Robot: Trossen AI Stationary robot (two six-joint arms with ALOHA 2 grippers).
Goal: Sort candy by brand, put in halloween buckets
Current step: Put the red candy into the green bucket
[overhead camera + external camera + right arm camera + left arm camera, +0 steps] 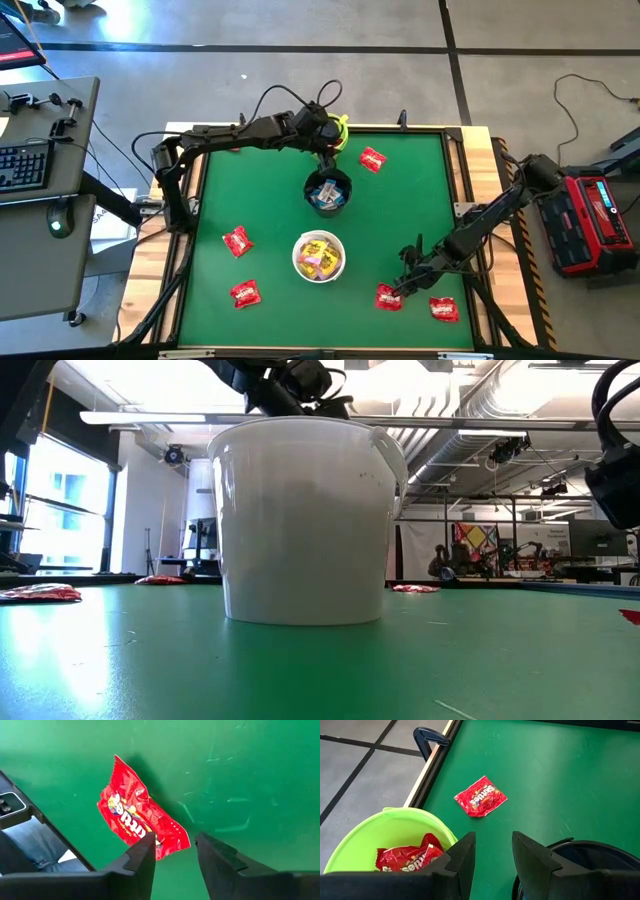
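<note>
On the green table (270, 190), only the left wrist view reveals red candy (405, 857) inside the lime bucket (380, 832).

Two dark jointed arms, black cables looped along them, each gripper with two black fingers

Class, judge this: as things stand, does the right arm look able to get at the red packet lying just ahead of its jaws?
Probably yes. The right gripper hangs open just over the red packet, which lies flat on bare green table, nothing between.
</note>
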